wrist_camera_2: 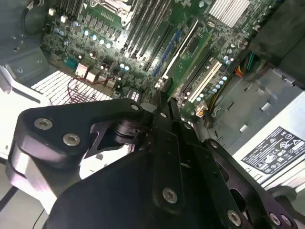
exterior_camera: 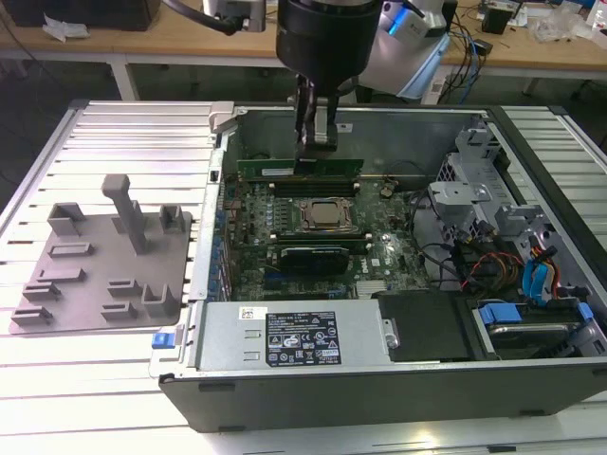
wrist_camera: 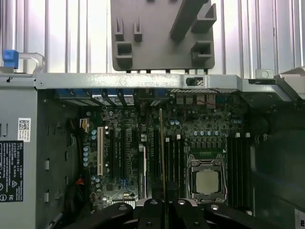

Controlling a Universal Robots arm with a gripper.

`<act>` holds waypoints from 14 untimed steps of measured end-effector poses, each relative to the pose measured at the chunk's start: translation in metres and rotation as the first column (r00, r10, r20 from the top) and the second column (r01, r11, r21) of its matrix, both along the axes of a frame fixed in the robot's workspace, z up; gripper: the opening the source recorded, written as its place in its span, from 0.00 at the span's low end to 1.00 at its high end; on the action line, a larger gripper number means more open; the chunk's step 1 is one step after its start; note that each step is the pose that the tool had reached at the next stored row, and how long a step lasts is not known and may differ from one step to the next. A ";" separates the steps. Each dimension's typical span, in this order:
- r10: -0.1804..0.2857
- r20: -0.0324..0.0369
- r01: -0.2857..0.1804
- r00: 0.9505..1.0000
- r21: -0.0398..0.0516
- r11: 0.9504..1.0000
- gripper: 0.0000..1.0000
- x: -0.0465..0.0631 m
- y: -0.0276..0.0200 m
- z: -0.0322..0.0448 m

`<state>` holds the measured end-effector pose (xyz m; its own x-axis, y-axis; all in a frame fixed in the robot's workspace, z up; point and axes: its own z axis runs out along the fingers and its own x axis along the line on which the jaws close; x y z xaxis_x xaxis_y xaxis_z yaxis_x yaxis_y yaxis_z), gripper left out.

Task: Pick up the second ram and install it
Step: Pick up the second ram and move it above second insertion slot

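The second ram (wrist_camera: 162, 152), a slim green circuit-board stick, is pinched by the black gripper (exterior_camera: 314, 144) beside the square CPU socket (wrist_camera: 207, 181); pickup done; seating unconfirmed.

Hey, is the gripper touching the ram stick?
Touching: the first wrist view shows the second ram edge-on, clamped between the fingers of the gripper.

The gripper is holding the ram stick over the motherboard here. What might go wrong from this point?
The second ram, shut in the gripper, is held edge-on at closely packed memory slots; a small sideways offset could push it onto a slot wall or the wrong slot. The CPU socket sits right beside those slots, so a slipped stick might strike it.
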<state>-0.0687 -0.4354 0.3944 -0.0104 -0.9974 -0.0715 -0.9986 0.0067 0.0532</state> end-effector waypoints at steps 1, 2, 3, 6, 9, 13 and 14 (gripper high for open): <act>0.000 0.000 0.000 1.000 0.000 1.000 0.11 0.001 0.0001 -0.0003; 0.000 0.000 0.000 1.000 0.000 1.000 0.11 0.003 0.0003 -0.0006; 0.000 0.000 0.000 1.000 0.000 1.000 0.11 0.004 0.0005 -0.0008; 0.000 -0.001 0.000 1.000 0.000 1.000 0.11 0.009 0.0011 -0.0020; 0.000 -0.002 0.000 1.000 0.000 1.000 0.11 0.018 0.0040 -0.0046; 0.000 -0.004 0.000 1.000 0.000 1.000 0.11 0.030 0.0127 -0.0087; 0.000 -0.005 0.000 1.000 0.000 1.000 0.11 0.034 0.0174 -0.0099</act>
<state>-0.0348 -0.4180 0.3844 -0.0108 -0.9974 -0.0713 -0.9983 0.0066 0.0580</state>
